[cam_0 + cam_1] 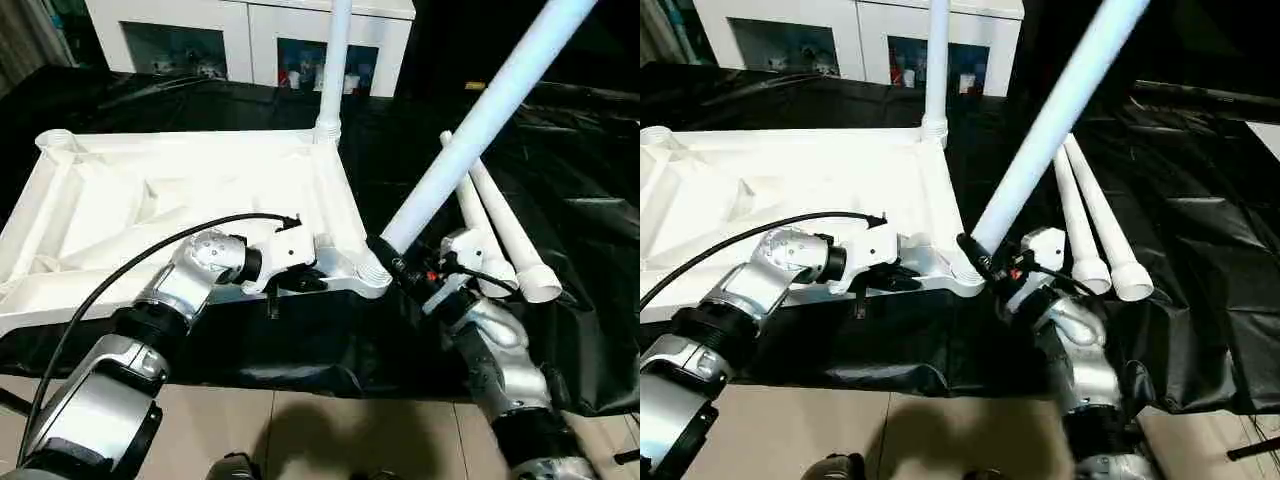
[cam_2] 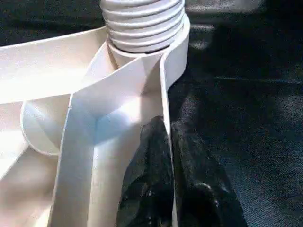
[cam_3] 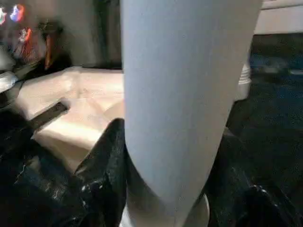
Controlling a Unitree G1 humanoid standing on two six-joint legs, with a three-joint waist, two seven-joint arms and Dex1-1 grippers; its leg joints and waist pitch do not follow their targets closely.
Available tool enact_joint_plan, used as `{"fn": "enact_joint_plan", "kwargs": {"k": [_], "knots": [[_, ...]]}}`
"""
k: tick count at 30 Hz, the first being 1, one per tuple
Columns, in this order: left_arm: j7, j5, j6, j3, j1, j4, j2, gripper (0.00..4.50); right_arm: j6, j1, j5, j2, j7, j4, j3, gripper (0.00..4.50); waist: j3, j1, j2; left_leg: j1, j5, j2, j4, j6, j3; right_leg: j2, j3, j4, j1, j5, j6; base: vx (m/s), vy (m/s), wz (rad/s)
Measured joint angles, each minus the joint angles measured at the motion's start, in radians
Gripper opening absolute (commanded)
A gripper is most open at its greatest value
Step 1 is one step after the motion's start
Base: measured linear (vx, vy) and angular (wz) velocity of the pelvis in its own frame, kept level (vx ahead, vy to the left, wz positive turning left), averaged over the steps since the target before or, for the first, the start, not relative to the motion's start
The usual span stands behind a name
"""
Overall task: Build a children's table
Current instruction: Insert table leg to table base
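Upturned tabletop (image 1: 150,200) on the black-draped table (image 1: 560,130), left gripper (image 2: 166,142) pinched tight on its near rim to steady it, right gripper (image 1: 395,262) clamped around a slanting leg (image 1: 480,120), evidently feeding its end into the near corner socket (image 1: 372,270).

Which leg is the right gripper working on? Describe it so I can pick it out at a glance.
Start at the white table top lying underside-up on the black-draped table. At its near right corner, the right gripper is closed around a long white leg slanting up and away to the right. Unlike the upright leg in the far corner and the two spare legs lying flat, it is tilted.
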Motion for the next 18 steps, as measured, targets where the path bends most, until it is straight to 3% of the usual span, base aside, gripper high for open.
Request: {"fn": "enact_joint_plan", "kwargs": {"k": [9,18], "knots": [[-0.006,0.010,0.000,0.000,0.000,-0.001,0.003,0.00,0.124,-0.019,0.007,-0.058,0.070,-0.043,0.012,1.85,-0.004,-0.002,-0.006,0.000,0.000,0.000,0.000,0.000,0.000,0.000,0.000,0.000,0.000,0.000,0.000,0.000,0.000,0.00],[-0.019,0.014,0.005,-0.001,0.000,-0.006,0.010,0.00,0.285,-0.130,0.043,-0.112,0.164,0.017,0.013,1.85,-0.006,-0.005,-0.015,0.000,0.000,0.001,0.000,0.000,0.000,0.000,-0.002,0.000,0.000,0.000,0.000,0.000,0.000,0.00]]}}
